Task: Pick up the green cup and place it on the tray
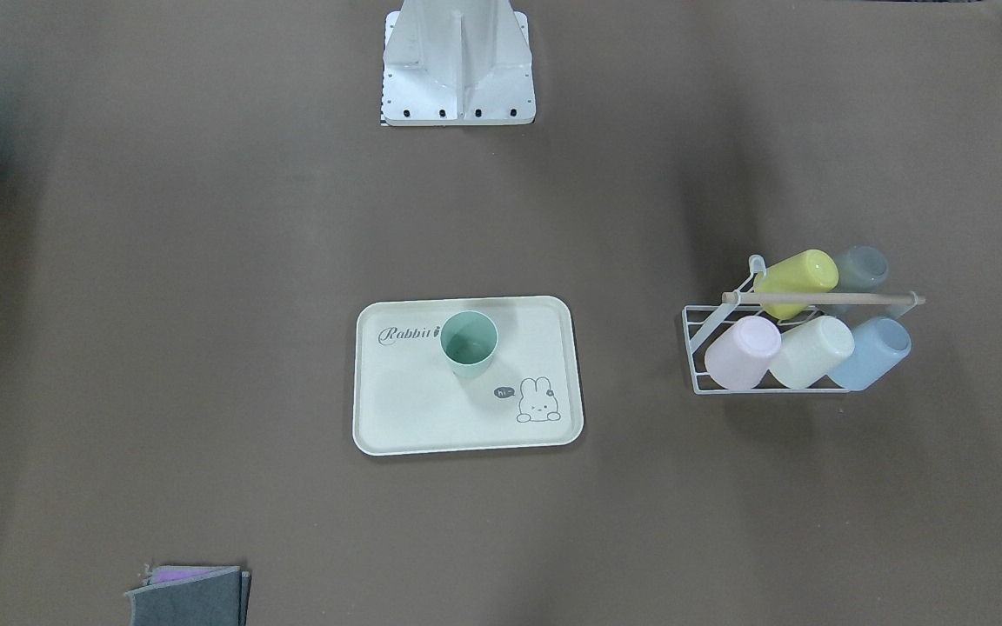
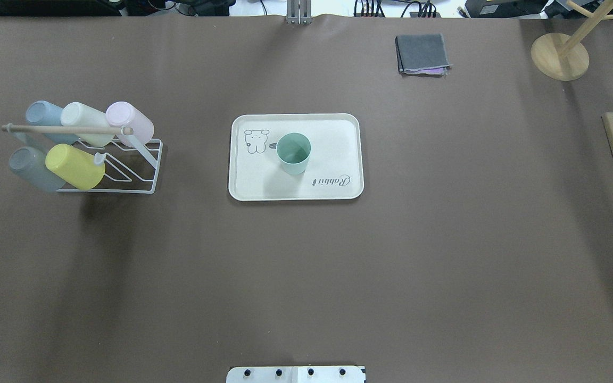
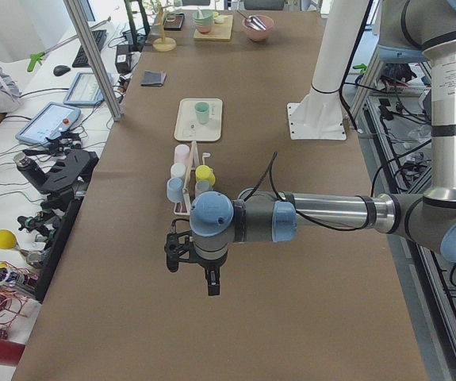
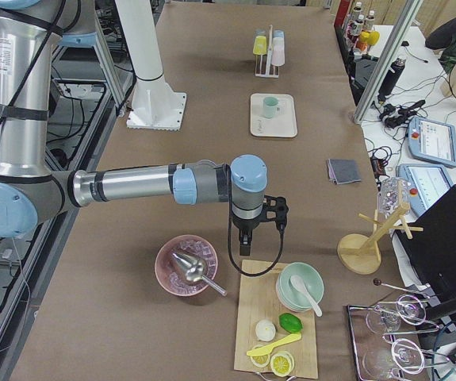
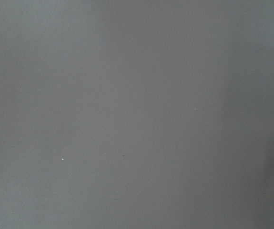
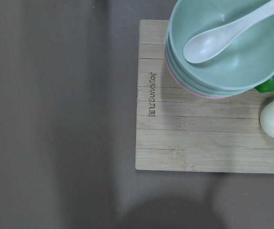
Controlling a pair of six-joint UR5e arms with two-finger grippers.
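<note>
Green cup: the cup [image 1: 469, 343] stands upright, mouth up, on the tray [image 1: 414, 409], near its middle and just right of the "Rabbit" lettering in the front view. Nothing touches it.
Tray: it lies flat at the middle of the tabletop [image 2: 445, 239], well apart from the wire rack [image 2: 155, 159] on the left.
Progress: the job looks finished. The cup rests on the tray and stands free, with no placing step left to do.
Left arm: the arm [image 3: 323, 213] reaches out over bare tabletop at the left end, far from the tray. Only a side view shows it, so I cannot tell whether its jaws are spread or pressed together.
Right arm: the arm [image 4: 132, 184] hangs at the right end, by a wooden board [image 6: 198, 138]. I cannot tell how its jaws stand either.
Rack: five other cups [image 2: 75, 166] lie tilted on it.
Overhead and front views: these show the cup on the tray clearly, but no arm.
Side views: only these show the arms, with the cup small and far off.
Left wrist view: bare tabletop only.
Right wrist view: the board, stacked bowls [image 6: 227, 52] and a spoon [image 6: 222, 36].
</note>
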